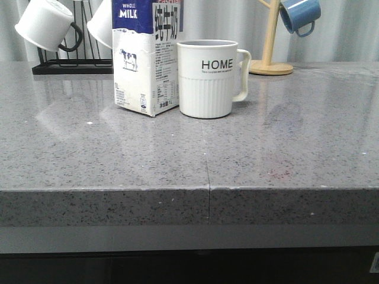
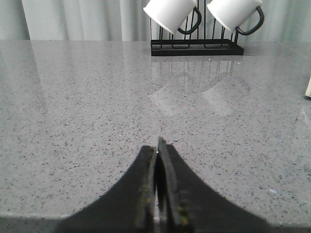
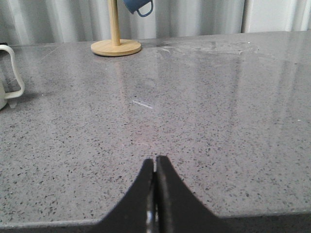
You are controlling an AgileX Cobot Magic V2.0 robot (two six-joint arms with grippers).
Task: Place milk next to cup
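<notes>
The milk (image 1: pixel 144 56), a tall white carton with a dark blue top and a cow picture, stands upright on the grey counter (image 1: pixel 189 154). Right beside it on the right stands the cup (image 1: pixel 208 78), off-white, ribbed, lettered "HOME", handle to the right. The two stand close together; I cannot tell whether they touch. Neither gripper shows in the front view. My left gripper (image 2: pixel 157 145) is shut and empty above the counter's near edge. My right gripper (image 3: pixel 155 162) is shut and empty too. The cup's handle (image 3: pixel 13 73) shows at the edge of the right wrist view.
A black rack (image 1: pixel 71 62) holds two plain white mugs (image 1: pixel 46 23) with black handles at the back left; it also shows in the left wrist view (image 2: pixel 197 46). A wooden stand (image 1: pixel 270 59) with a blue mug (image 1: pixel 299 15) stands at the back right.
</notes>
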